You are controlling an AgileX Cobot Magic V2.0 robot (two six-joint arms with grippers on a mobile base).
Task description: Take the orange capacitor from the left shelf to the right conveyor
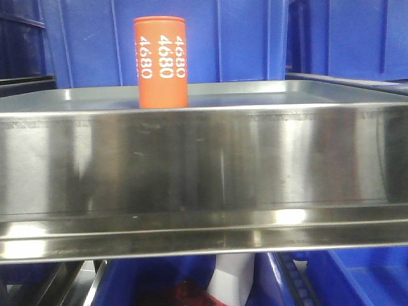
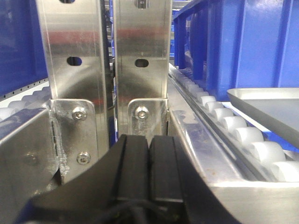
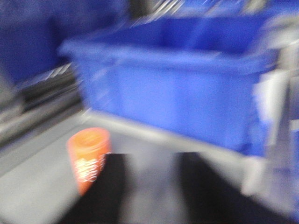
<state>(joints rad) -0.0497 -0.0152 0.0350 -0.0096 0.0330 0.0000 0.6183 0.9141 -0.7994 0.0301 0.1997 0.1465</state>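
Note:
The orange capacitor [image 1: 160,62] stands upright on the steel left shelf [image 1: 204,159], left of its middle, with "4680" in white down its side. In the blurred right wrist view the orange capacitor [image 3: 88,156] stands just left of my right gripper [image 3: 150,163], which is open with a wide gap between its dark fingers [image 3: 110,186]; the capacitor is outside that gap. My left gripper [image 2: 149,142] is shut, pads pressed together with nothing between them, facing steel uprights [image 2: 77,56]. The right conveyor is out of view.
Blue plastic bins [image 1: 255,41] stand behind the shelf, and a blue bin [image 3: 177,88] rises close behind the capacitor in the right wrist view. A roller track [image 2: 238,135] and a silver tray edge [image 2: 271,105] lie right of my left gripper. More bins sit below the shelf.

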